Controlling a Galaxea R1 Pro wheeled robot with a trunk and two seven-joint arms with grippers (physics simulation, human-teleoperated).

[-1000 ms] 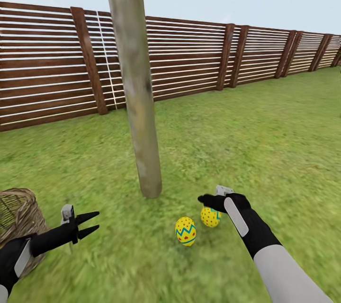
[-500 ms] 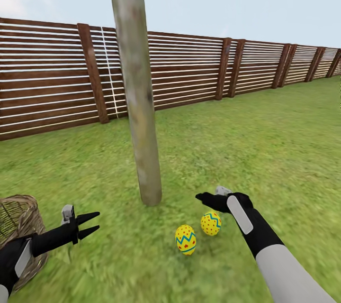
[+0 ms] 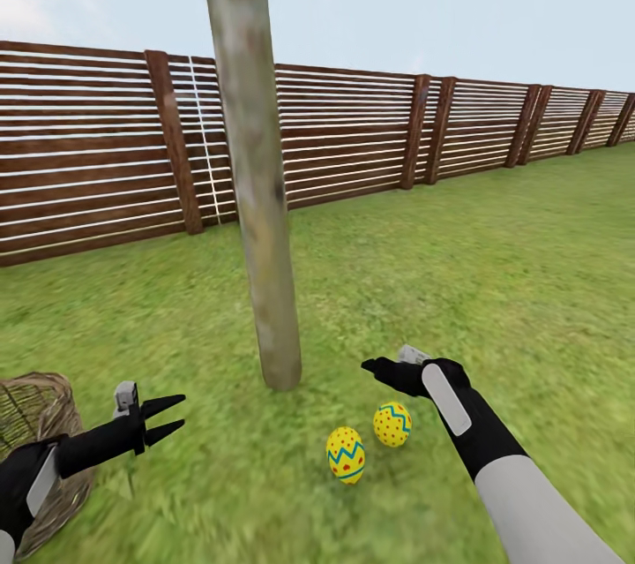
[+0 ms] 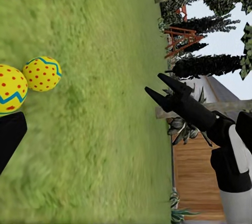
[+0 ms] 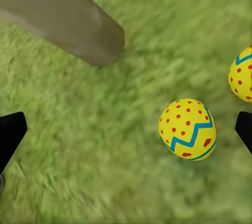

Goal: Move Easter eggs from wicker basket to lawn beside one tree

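Nearest, the brown open-weave wicker basket (image 3: 40, 432) sits on the green lawn (image 3: 494, 282) beside the left tool (image 3: 168, 419), fingers spread, empty. Two yellow red-dotted zigzag-banded eggs (image 3: 346, 454) (image 3: 392, 424) lie near the pale grey-beige tree trunk (image 3: 265, 220), under the spread, empty right tool (image 3: 370, 364). Beyond stands a dark slatted wooden fence (image 3: 353, 140).

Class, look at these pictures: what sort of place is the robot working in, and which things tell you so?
Most likely a fenced garden: green lawn, a brown slatted wooden fence along it, and a bare tree trunk standing in the grass.
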